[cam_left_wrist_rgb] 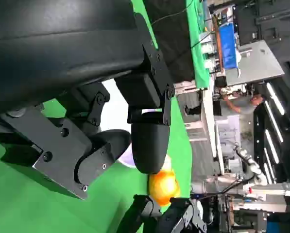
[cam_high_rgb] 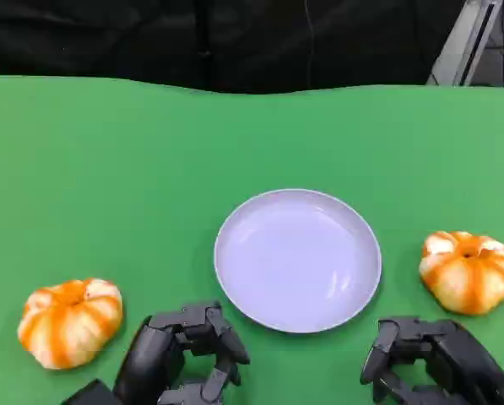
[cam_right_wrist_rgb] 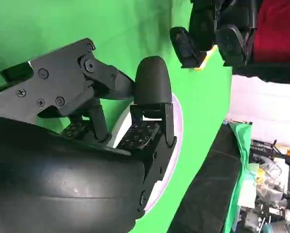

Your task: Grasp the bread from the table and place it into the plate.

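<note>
- Both hands sit at the near edge of the table in the head view, the left hand (cam_high_rgb: 180, 354) just short of the plate's near-left rim and the right hand (cam_high_rgb: 429, 359) off the plate's near-right side; each has its fingers loosely curled with a gap between them and nothing held
- Two pieces of bread lie on the green table (cam_high_rgb: 108, 169): the left bread (cam_high_rgb: 70, 321), a round orange-and-cream bun, rests beside the left hand on its outer side, and the right bread (cam_high_rgb: 469, 270) rests just beyond the right hand, near the plate's right rim
- Between them the white plate (cam_high_rgb: 298, 257) lies bare, so nothing has been placed yet; by my reading the task is at its first step, the reach toward a bun
- Next move, as I judge it: one hand must swing outward over its bun, spread wide enough to take the domed top, close, then lift and carry inward over the plate rim
- From the left wrist view comes something the head view lacks: the right bread (cam_left_wrist_rgb: 163, 184) seen across the plate past the left hand's fingers (cam_left_wrist_rgb: 149, 141), and a person standing well beyond the table
- From the right wrist view comes the plate's edge under the right hand's fingers (cam_right_wrist_rgb: 153, 82), and the left hand (cam_right_wrist_rgb: 217, 29) across the table
</note>
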Controlling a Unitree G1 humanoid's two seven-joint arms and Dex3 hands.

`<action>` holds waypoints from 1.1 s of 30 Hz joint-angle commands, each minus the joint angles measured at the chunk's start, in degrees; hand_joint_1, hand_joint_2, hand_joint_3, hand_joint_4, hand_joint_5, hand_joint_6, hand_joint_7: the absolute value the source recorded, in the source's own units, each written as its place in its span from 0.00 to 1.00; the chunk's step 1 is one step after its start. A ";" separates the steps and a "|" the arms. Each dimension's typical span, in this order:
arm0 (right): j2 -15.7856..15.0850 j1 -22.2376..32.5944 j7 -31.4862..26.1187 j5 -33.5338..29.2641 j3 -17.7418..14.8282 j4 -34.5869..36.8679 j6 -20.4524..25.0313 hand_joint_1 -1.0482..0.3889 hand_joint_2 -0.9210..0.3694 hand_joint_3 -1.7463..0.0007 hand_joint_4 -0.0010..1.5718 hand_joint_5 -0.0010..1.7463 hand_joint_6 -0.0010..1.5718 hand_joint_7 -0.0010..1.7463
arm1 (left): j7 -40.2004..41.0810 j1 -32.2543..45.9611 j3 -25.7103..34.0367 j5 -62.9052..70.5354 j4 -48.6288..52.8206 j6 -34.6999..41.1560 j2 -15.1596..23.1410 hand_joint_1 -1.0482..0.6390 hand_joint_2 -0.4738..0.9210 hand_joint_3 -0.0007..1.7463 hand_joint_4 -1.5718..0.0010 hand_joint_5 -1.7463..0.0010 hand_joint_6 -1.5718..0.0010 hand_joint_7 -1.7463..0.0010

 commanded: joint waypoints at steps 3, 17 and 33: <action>-0.56 0.21 -0.40 -0.12 -0.59 -0.36 -0.55 0.66 0.19 0.51 0.55 0.82 0.56 0.66 | -0.21 0.28 0.24 -0.36 0.11 -1.12 0.62 0.59 0.73 0.66 0.40 0.16 0.36 0.33; -0.61 0.27 0.14 0.09 -0.59 -0.49 -0.11 0.65 0.20 0.49 0.54 0.83 0.55 0.66 | -0.34 0.66 0.17 -0.58 -0.27 -1.63 0.62 0.56 0.80 0.51 0.35 0.57 0.26 0.81; -0.35 0.44 0.10 0.07 -0.46 -0.76 -0.12 0.66 0.20 0.50 0.54 0.82 0.56 0.66 | -4.23 2.60 -0.31 -4.20 -9.08 1.58 2.72 0.30 1.00 0.05 0.67 1.00 0.73 1.00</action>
